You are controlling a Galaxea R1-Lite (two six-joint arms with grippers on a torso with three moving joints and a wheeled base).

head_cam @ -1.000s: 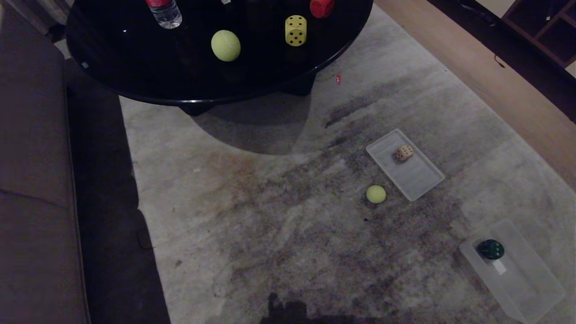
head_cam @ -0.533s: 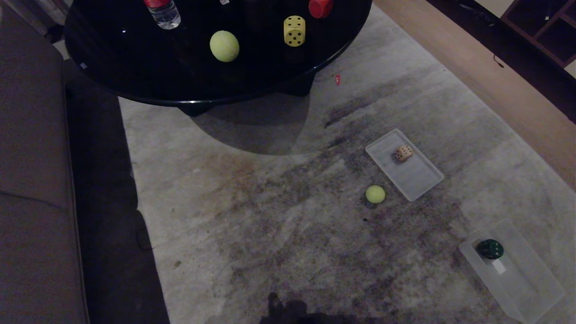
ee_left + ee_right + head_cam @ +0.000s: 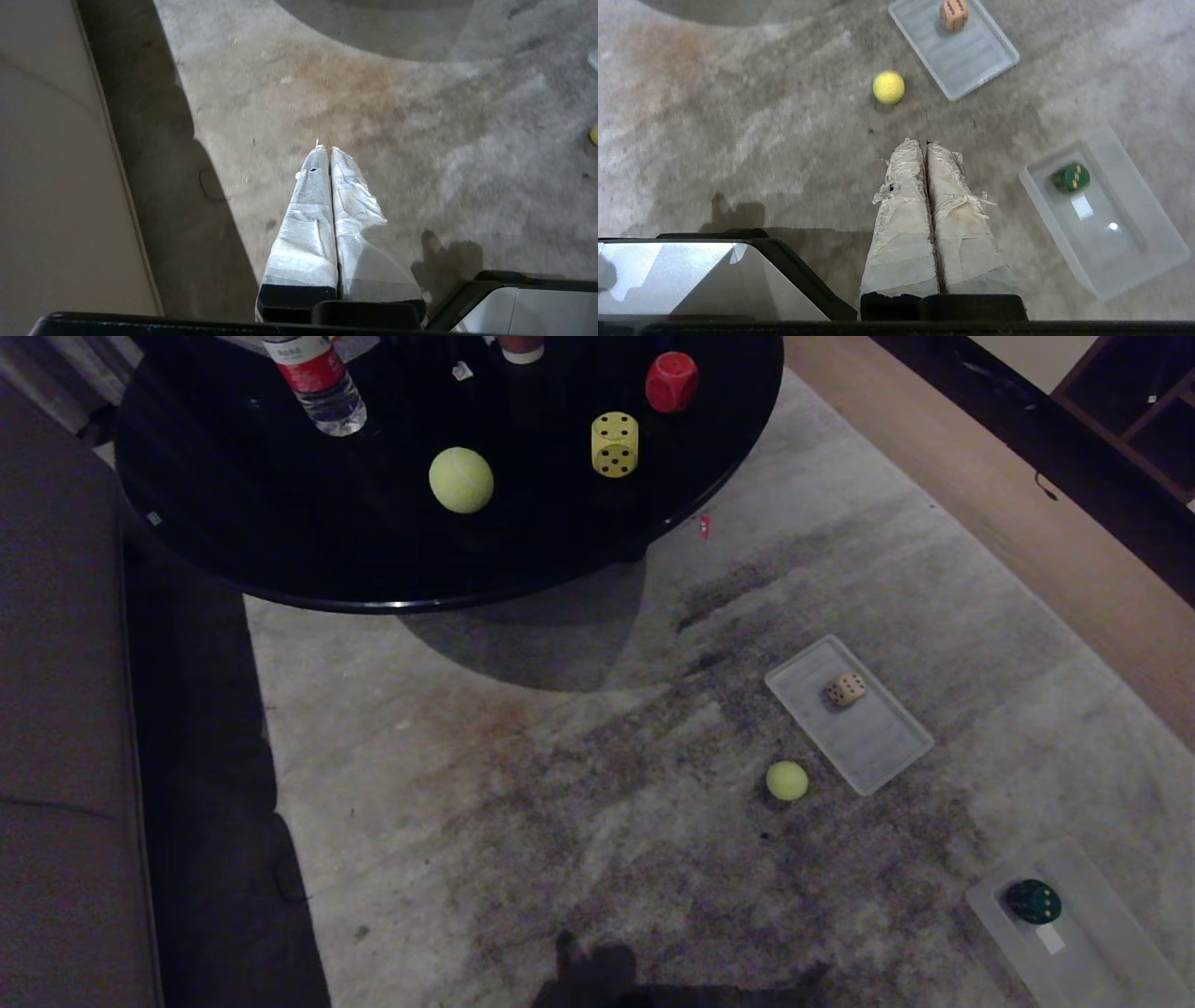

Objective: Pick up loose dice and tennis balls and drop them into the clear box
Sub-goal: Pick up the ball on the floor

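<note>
Dice and balls are sitting scattered between the rug (image 3: pixel 579 821) and the table (image 3: pixel 280 541). Nearest the robot, both claws are hanging over the rug with nothing in them: the left claw (image 3: pixel 325 148) is pressing its taped fingers together, and the right claw (image 3: pixel 920 142) is doing the same. Off to the right, the clear box (image 3: pixel 1111 952) is lying on the rug with the green die (image 3: pixel 1033 901) sitting inside it. A bit farther out, one tennis ball (image 3: pixel 787 780) is resting on the rug just beside a flat ribbed panel (image 3: pixel 878 747), and the tan die (image 3: pixel 845 689) is sitting on that panel. Farther still, the round black table is carrying the other tennis ball (image 3: pixel 460 480), with the yellow die (image 3: pixel 614 445) to its right and the red die (image 3: pixel 670 381) just past that. A water bottle (image 3: pixel 316 383) is standing at the far left of the table, and a sofa (image 3: pixel 65 709) is running along the left side.
</note>
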